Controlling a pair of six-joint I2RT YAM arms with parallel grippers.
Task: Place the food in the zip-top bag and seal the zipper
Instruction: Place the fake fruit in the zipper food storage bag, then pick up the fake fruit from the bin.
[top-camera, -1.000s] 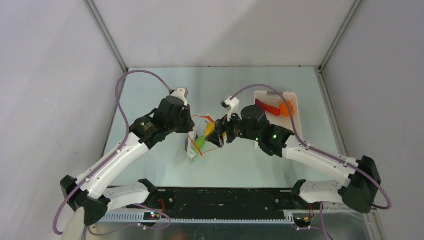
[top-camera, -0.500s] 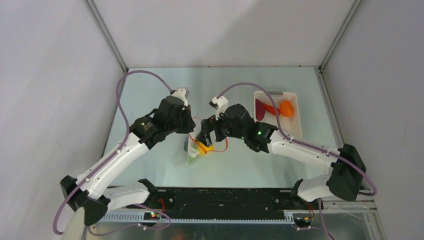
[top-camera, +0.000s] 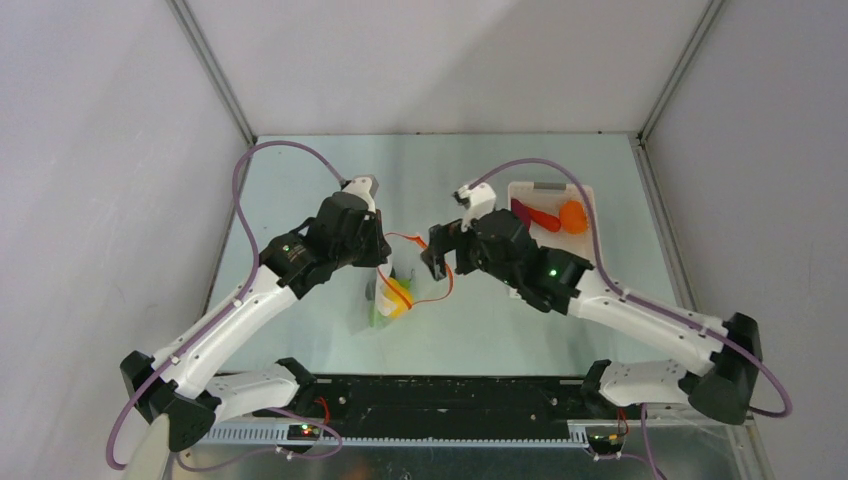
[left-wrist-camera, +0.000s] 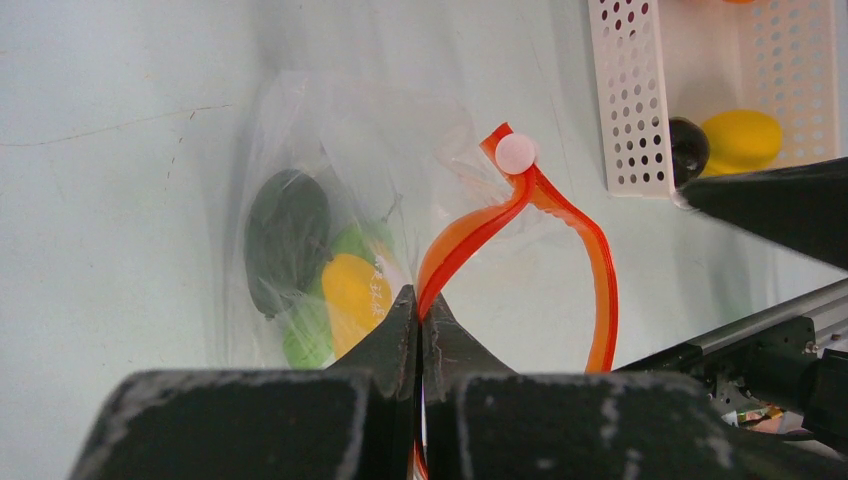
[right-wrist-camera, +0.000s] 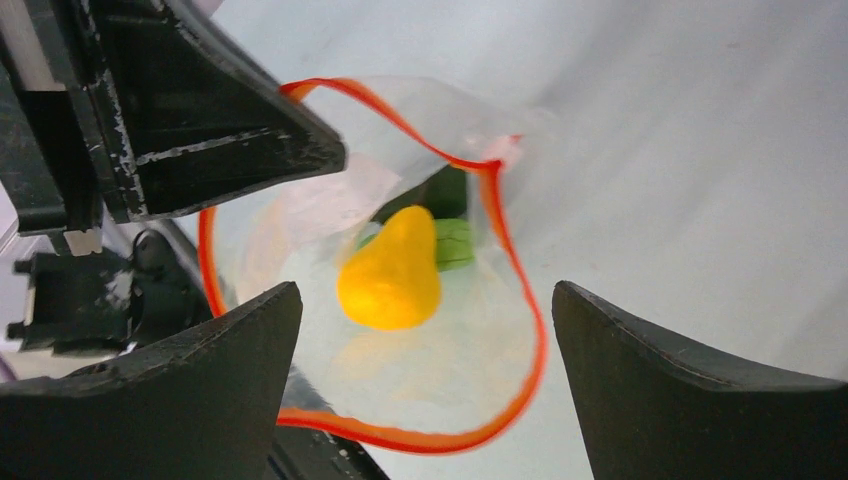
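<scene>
The left gripper pinches the zipper tight and holds the zip-top bag open. The right gripper hangs just above the bag, fingers wide apart. A yellow pear lies inside the bag. Keep the mouth wide for the food in the basket beside the bag.

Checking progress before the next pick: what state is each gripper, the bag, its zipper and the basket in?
zip-top bag: mouth open, yellow pear and green pieces inside.
zipper: unsealed, looped apart.
left gripper: shut on zipper.
right gripper: open, empty, over the bag mouth.
white basket: holds an orange and red chili.
</scene>
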